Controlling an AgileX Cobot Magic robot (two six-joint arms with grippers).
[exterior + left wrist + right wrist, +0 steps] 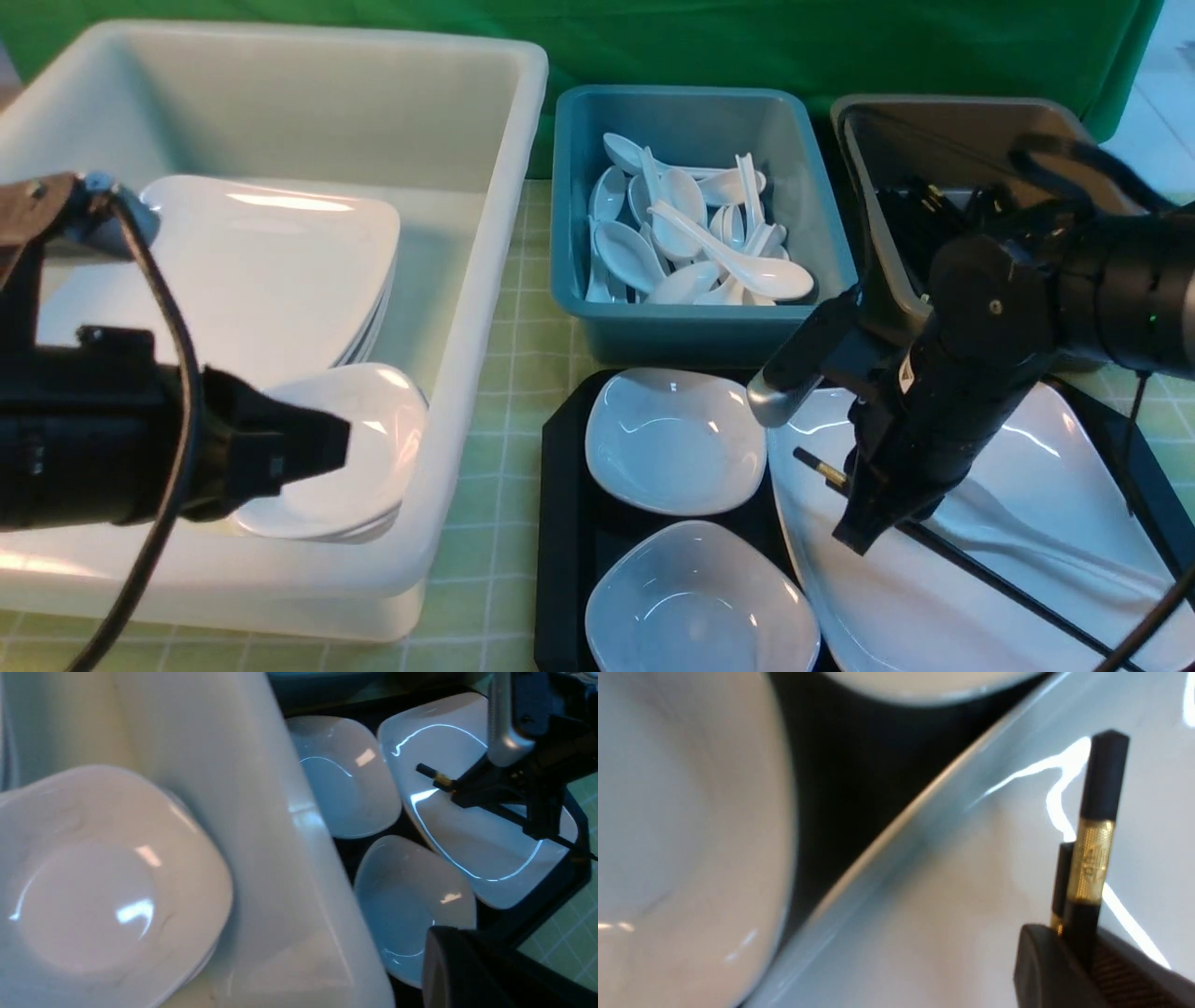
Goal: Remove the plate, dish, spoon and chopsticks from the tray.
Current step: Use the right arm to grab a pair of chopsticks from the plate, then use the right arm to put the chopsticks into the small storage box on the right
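Two chopsticks (1093, 858) clamped in right hand (851, 532), banded ends jutting past it over plate (1064, 439), left hand (336, 443) closed.

The plate (1074, 439) was glossy, smooth white; the chopsticks (1092, 858) were matt black with a finely textured gold band; the tray (563, 523) looked dull black plastic.
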